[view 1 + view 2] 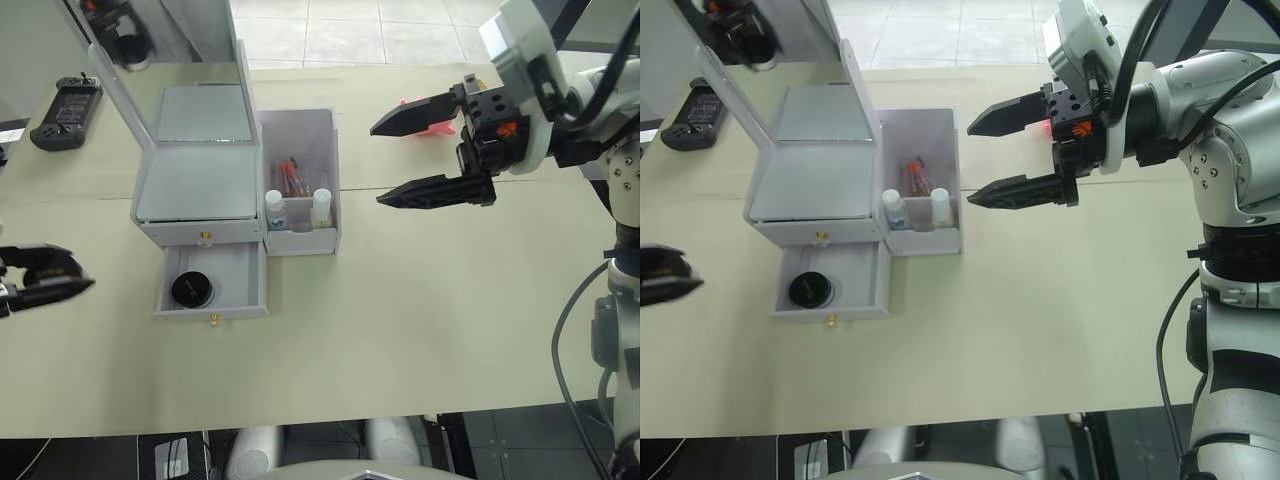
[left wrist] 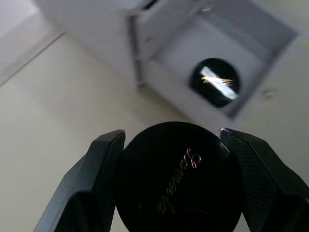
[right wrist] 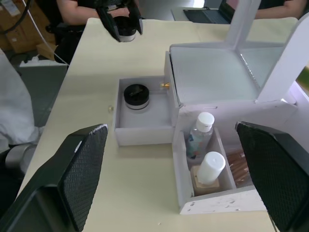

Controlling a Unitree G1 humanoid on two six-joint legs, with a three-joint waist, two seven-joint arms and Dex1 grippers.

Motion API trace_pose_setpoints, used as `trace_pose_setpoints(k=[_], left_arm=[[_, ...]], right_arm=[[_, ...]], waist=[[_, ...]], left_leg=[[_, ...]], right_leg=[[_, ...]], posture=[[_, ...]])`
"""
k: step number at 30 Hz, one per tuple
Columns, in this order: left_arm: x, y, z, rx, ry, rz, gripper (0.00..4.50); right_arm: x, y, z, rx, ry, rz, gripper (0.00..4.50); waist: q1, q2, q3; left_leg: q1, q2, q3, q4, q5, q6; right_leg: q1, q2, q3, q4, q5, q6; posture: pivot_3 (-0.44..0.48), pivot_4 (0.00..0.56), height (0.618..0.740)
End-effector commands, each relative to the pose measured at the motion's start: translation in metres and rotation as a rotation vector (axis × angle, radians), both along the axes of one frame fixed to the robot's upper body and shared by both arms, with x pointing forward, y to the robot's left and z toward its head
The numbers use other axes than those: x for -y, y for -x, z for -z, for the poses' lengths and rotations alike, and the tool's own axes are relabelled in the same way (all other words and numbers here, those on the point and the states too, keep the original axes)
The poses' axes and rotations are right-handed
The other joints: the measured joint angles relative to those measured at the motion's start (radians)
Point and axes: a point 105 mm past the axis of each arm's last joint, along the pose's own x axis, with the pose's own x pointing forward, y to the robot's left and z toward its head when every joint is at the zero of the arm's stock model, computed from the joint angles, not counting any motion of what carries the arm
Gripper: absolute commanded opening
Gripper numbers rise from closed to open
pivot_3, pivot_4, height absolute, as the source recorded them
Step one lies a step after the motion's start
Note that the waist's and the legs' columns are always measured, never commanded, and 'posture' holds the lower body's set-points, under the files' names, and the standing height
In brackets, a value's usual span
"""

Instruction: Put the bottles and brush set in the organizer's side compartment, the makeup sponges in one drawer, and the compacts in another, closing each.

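Beside the organizer (image 1: 200,190), we're pinching the second compact (image 2: 181,179) in our left gripper (image 2: 176,159) for its open drawer (image 1: 212,282); right gripper (image 1: 415,155) is hanging spread wide.

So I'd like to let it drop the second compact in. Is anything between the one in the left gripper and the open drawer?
Nothing visible: the held compact faces the open drawer across bare table, and the first compact leaves room.
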Motion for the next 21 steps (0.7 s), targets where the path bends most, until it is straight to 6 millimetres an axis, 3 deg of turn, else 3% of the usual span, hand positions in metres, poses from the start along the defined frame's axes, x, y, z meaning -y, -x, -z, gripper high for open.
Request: trace_pose_setpoints(k=[1,6,12,17,21], left_arm=[[0.037,0.008,0.003,-0.038,-0.008,0.181,2.91],[0.069,0.005,0.018,-0.076,0.009,0.305,2.91],[0.099,-0.025,0.037,0.014,-0.012,0.338,2.91],[0.118,-0.045,0.04,0.058,0.007,0.334,2.91],[0.121,-0.053,0.048,0.064,-0.046,0.351,2.91]], right_arm=[[-0.007,0.011,-0.012,0.032,-0.012,-0.074,4.5],[-0.01,0.014,-0.01,0.047,-0.001,-0.098,4.5],[-0.005,0.014,-0.011,0.062,-0.016,-0.056,4.5],[0.0,0.011,-0.009,0.094,-0.017,-0.01,4.5],[0.006,0.013,-0.011,0.094,-0.02,0.011,4.5]], waist=[[0.002,0.0,0.0],[0.003,0.0,0.0],[0.005,0.0,0.0],[0.007,0.0,0.0],[0.007,0.0,0.0]], left_leg=[[0.0,0.0,0.0,0.0,0.0,0.0],[0.0,0.0,0.0,0.001,0.0,0.0],[0.0,0.0,0.0,0.001,0.0,0.0],[0.0,-0.001,0.0,0.002,0.002,-0.003],[0.0,-0.001,0.0,0.003,0.003,-0.006]], right_leg=[[0.0,0.0,0.0,0.0,0.0,0.0],[0.0,0.0,0.0,0.0,0.0,0.0],[0.001,0.0,0.0,0.001,0.0,0.0],[0.001,0.0,0.0,0.001,0.0,0.0],[0.001,0.0,0.0,0.001,0.0,0.0]], posture=[[0.0,0.15,0.74],[0.0,0.15,0.74],[0.0,0.15,0.74],[0.0,0.15,0.74],[0.0,0.15,0.74]])
